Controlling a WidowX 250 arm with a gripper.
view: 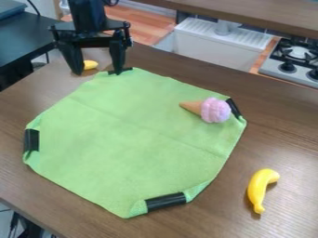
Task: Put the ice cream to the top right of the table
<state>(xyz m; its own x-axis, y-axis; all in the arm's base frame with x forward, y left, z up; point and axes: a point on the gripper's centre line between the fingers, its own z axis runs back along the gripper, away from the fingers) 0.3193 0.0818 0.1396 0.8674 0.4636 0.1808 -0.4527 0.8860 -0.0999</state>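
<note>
The ice cream (215, 110), a pink scoop on a tan cone, lies on its side near the right corner of the green cloth, its cone tip pointing left. The black gripper (97, 72) hangs at the upper left, over the cloth's far corner, well left of the ice cream. Its two fingers stand wide apart and hold nothing. The brown table (282, 135) extends beyond the cloth on all sides.
The green cloth (124, 139) has black tape at its corners. A yellow banana (261, 189) lies at the lower right. A small yellow object (90, 64) sits by the gripper. Behind the table are a white sink (214, 44) and a stove (292, 65).
</note>
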